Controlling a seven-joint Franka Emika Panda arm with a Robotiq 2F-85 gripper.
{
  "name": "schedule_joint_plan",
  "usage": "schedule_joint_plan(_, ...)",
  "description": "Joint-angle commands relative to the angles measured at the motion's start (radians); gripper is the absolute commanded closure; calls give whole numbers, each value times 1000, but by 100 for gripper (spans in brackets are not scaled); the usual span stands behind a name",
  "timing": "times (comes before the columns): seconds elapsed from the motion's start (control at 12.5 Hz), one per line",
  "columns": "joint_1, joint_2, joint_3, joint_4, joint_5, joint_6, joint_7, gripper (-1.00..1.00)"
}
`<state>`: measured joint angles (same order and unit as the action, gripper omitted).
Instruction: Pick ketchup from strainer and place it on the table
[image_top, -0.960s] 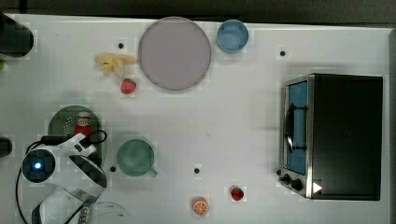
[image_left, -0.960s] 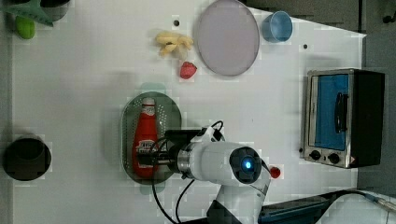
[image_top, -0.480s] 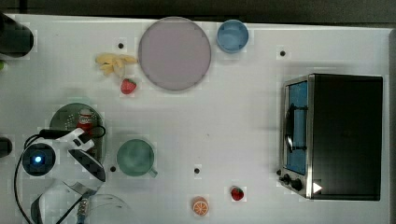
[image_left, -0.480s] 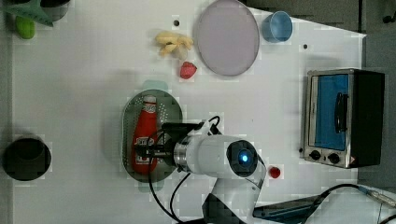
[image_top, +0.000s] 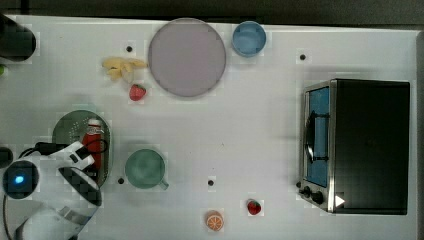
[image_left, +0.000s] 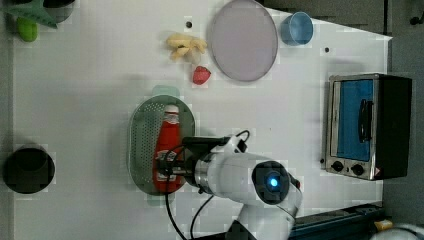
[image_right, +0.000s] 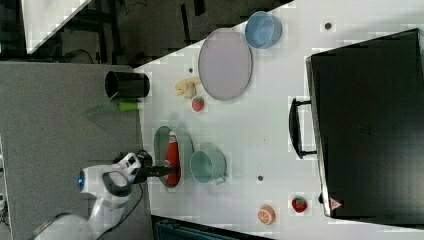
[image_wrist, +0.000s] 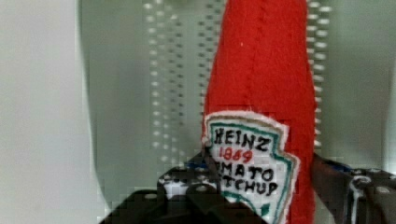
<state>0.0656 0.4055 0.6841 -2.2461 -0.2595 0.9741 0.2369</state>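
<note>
The gripper (image_wrist: 261, 186) is seen in the wrist view clamped across the lower, labelled body of the ketchup (image_wrist: 261, 93), one dark finger (image_wrist: 205, 186) pressed on each flank; this hold at the widest part is judged to have been chosen so the soft-looking bottle does not slip. The ketchup (image_left: 167, 150) lies lengthwise in the strainer (image_left: 142, 145), its white cap toward the strainer's end nearest the strawberry (image_left: 201, 75) in the left view, its base under the gripper (image_left: 165, 167). It is judged not yet lifted clear, since the perforated floor is seen just behind it. The strainer rests on the table (image_left: 90, 100), which is where the bottle is to go. Just beside the strainer, on the top view's right, the green mug (image_top: 145, 169) stands; open table beyond the strainer's other long side is judged the safer drop zone. Farther from the strainer lie the banana pieces (image_left: 186, 46) and the round plate (image_left: 243, 40), then the blue cup (image_left: 297, 28). Well apart from the strainer, the toaster oven (image_left: 367, 125) is set, with an orange slice (image_top: 215, 220) and a second strawberry (image_top: 254, 206) near it.
</note>
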Motion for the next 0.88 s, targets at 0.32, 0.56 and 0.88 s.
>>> schedule_joint_plan(0.32,-68,-251,53,97,282,-275,-121,-22)
schedule_joint_plan(0.56,-115,-314,13,175,317,-425,-275,-22)
schedule_joint_plan(0.88,-164,-342,-84,272,317,-547,-394,-22)
